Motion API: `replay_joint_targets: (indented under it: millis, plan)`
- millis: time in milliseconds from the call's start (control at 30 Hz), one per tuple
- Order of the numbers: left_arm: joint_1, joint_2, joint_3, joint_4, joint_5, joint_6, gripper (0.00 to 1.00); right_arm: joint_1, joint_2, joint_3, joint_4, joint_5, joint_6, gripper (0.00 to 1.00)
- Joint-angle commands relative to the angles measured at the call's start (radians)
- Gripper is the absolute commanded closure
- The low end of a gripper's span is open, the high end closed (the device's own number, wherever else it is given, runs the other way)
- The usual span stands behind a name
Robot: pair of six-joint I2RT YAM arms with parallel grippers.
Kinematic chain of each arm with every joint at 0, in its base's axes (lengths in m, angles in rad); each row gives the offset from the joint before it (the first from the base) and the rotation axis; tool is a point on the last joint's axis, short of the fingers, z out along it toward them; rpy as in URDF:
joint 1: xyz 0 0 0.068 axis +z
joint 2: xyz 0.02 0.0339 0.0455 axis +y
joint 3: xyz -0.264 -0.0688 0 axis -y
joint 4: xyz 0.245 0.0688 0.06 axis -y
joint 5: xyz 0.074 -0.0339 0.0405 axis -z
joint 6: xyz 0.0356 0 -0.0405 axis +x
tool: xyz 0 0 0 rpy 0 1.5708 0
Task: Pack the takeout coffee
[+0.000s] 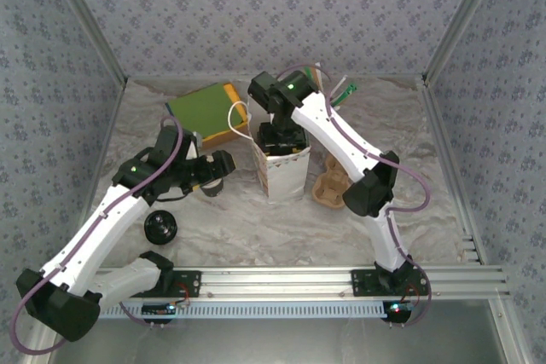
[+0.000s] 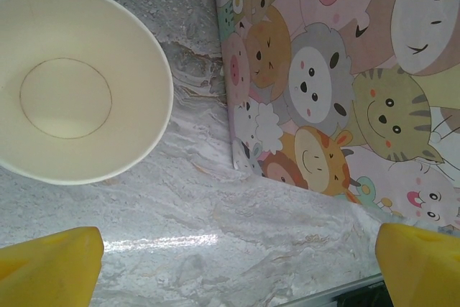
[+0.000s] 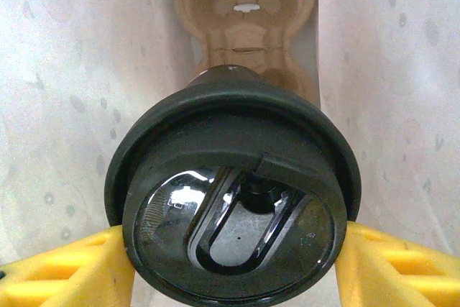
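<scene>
A: Holding the coffee (image 3: 230,141), is it?
B: Yes, the right gripper (image 3: 233,257) pinches its sides, low centre of the wrist frame, inside the bag (image 3: 72,70).
A: Handling?
B: Probably light; paper wall crushes, lid (image 3: 237,235) slick. Grip just under the lid, gently.
A: And the left gripper (image 2: 237,264)?
B: Wide, empty.

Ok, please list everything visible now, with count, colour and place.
paper bag: 1, white with cartoon animals, centre
takeout coffee: 1, black lid, in paper bag's opening
open cup: 1, cream inside, left of paper bag
loose lid: 1, black, front left
cup tray: at least 1, brown, right of paper bag
flat packet: 1, green and yellow, back left
table: 1, grey marble
left claw: 1, yellow fingers, open
right claw: 1, yellow fingers, shut on takeout coffee
</scene>
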Motion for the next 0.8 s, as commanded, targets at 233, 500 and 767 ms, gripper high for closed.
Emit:
replay_joint_targets:
  millis: [233, 500, 767]
  plan:
    - [-0.006, 0.002, 0.010, 0.014, 0.012, 0.024, 0.03, -0.009, 0.034, 0.024, -0.195, 0.022, -0.022, 0.33]
    - [-0.007, 0.008, 0.014, 0.014, 0.012, 0.023, 0.03, -0.008, 0.001, -0.033, -0.194, 0.027, -0.030, 0.32]
    - [-0.006, 0.009, 0.016, 0.015, 0.015, 0.019, 0.03, -0.004, -0.029, -0.065, -0.194, 0.023, -0.023, 0.33]
